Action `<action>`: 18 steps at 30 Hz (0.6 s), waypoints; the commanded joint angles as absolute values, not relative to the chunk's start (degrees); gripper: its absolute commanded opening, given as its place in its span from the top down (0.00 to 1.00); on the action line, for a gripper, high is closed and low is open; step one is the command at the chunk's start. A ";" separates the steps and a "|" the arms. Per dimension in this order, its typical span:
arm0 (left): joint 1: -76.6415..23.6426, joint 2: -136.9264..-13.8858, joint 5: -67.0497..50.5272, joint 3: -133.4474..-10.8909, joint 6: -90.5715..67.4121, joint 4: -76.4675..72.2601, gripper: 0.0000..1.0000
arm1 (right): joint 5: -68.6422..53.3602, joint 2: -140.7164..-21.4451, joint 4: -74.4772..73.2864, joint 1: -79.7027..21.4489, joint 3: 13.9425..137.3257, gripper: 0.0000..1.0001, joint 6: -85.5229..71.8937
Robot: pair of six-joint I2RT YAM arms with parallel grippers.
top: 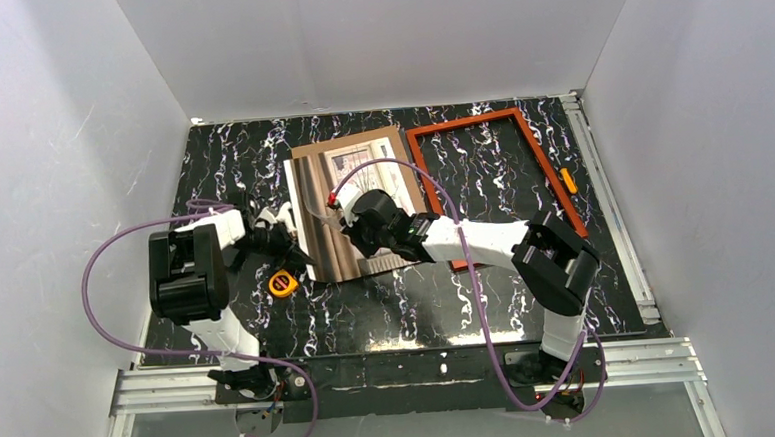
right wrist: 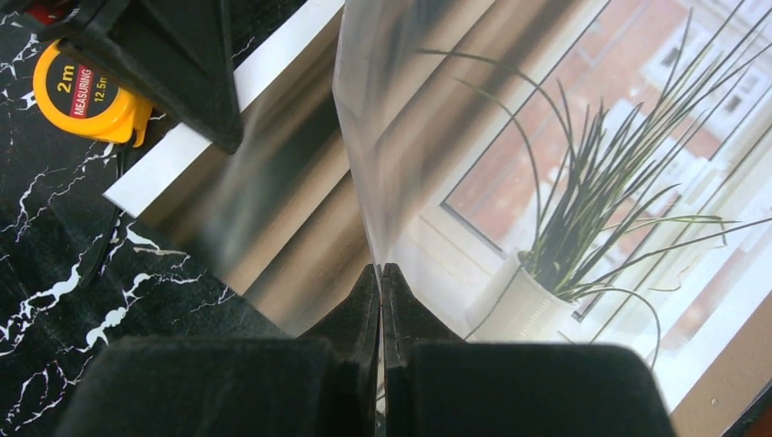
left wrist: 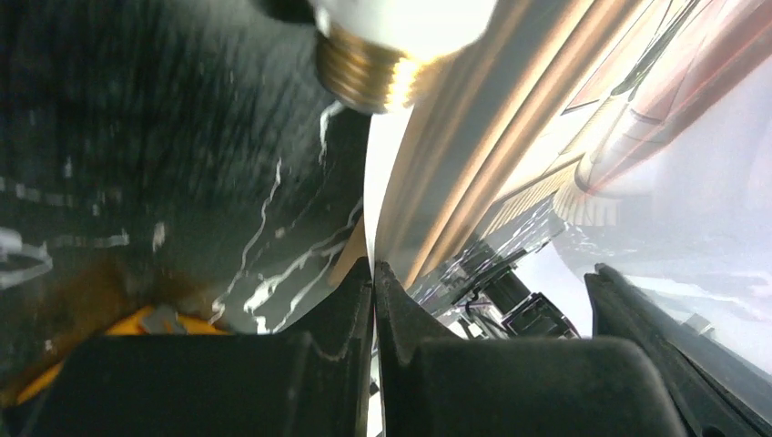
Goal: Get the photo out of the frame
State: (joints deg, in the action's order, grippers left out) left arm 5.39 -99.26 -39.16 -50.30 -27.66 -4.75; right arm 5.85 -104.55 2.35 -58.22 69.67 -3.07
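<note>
Black, white-veined marble covers the table, and the photo lies face up on it, window, curtains and potted plant showing. Just to the right of the photo lies the frame, a hollow red-brown rectangle flat on the table with nothing in it, close beside the photo.

The left gripper is at the photo's left edge. Its fingers are pressed together, with the white border of the print nipped between the tips. The right gripper reaches in over the photo's lower middle. Its tips are squeezed tight on a thin clear sheet that stands up off the picture, blurring the curtains behind it.

A yellow tape measure sits just off the photo's near-left corner. A small orange object lies beyond the frame, on the side away from the photo.
</note>
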 commanded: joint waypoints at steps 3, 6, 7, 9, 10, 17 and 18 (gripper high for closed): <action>4.48 -91.01 -31.41 -53.94 -25.78 18.05 1.00 | 7.44 -106.19 -1.74 -58.25 73.29 0.99 -2.93; 4.41 -88.54 -29.69 -56.68 -25.32 24.51 1.00 | 7.76 -106.71 -1.98 -58.34 73.65 0.99 -1.62; 4.41 -87.85 -29.51 -57.79 -24.91 26.23 1.00 | 7.85 -106.87 -1.86 -58.28 73.73 0.99 -1.33; 4.45 -86.11 -28.60 -59.47 -24.39 29.12 1.00 | 8.00 -107.20 -1.92 -58.27 73.74 0.99 -0.52; 4.48 -85.22 -28.00 -60.43 -24.12 30.53 1.00 | 7.78 -107.22 -2.04 -58.27 73.70 0.99 -0.27; 4.43 -80.44 -23.87 -69.22 -21.68 41.12 1.00 | 3.62 -106.10 -3.25 -58.36 73.67 0.84 1.49; 4.47 -79.75 -23.68 -70.34 -21.64 42.00 1.00 | 3.11 -105.56 -3.65 -58.36 73.62 0.80 1.03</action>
